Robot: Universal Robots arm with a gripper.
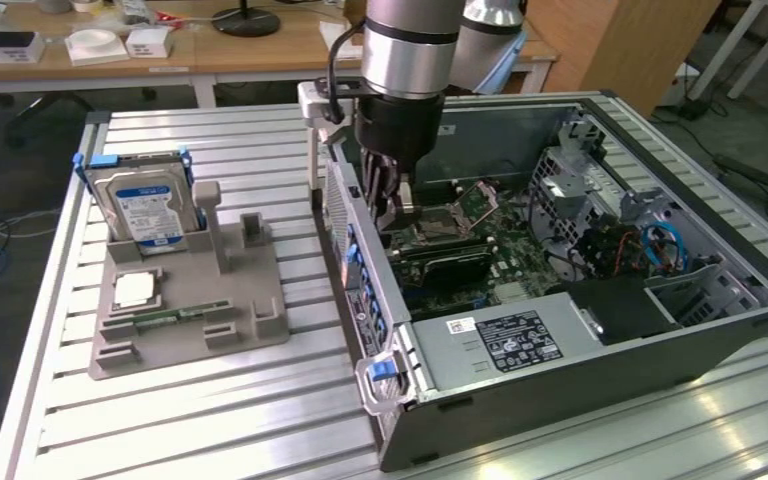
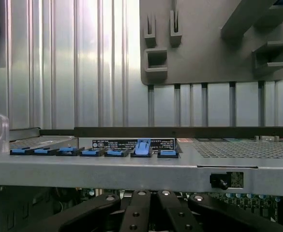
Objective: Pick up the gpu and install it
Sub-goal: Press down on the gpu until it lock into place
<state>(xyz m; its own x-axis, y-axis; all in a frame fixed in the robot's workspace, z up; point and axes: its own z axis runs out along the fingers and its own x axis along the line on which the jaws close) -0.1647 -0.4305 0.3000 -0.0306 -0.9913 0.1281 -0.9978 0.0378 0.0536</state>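
While closed inside the open computer case [image 1: 704,330], end effector [image 1: 391,215] above its motherboard [image 1: 491,255], empty-seeming.

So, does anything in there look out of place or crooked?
One blue clip on the computer case's rear edge stands flipped up while its neighbours lie flat. Otherwise nothing stands out.

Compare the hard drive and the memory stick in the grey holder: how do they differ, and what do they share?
The hard drive stands upright; the memory stick lies low in its slot. The hard drive is bulky, silver with a blue label; the memory stick is slim and green. Both sit in the grey holder.
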